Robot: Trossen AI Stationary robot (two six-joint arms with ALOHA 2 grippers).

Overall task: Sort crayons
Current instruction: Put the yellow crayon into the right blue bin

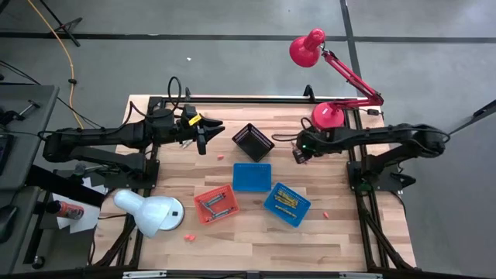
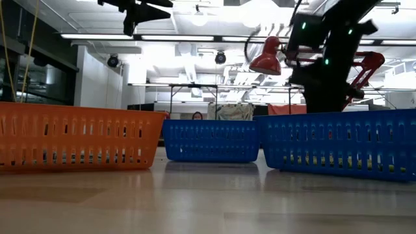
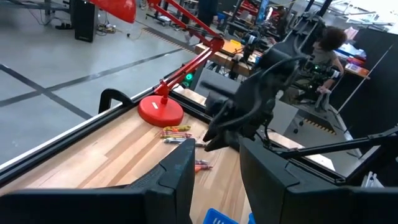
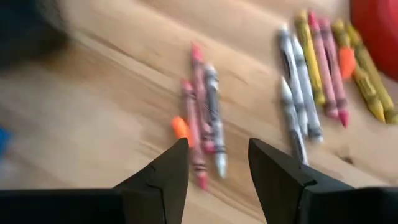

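Observation:
Loose crayons (image 4: 202, 124) in red, pink and grey lie on the wood right under my right gripper (image 4: 217, 152), which hangs open above them. A second row of crayons (image 4: 323, 68) lies by the red lamp base (image 4: 379, 25). From above, the right gripper (image 1: 298, 151) is just right of the black basket (image 1: 253, 139). My left gripper (image 1: 204, 139) is left of that basket, raised and open, nothing showing between its fingers (image 3: 177, 180). A small red crayon (image 1: 203, 150) shows just below it. The red-orange basket (image 1: 215, 204) and one blue basket (image 1: 287, 204) hold crayons.
Another blue basket (image 1: 252, 177) sits mid-table. A white lamp (image 1: 151, 213) lies at the front left, and a red desk lamp (image 1: 329, 115) stands at the back right. Stray crayon bits (image 1: 325, 214) lie near the front. A person (image 3: 326, 46) is beyond the table.

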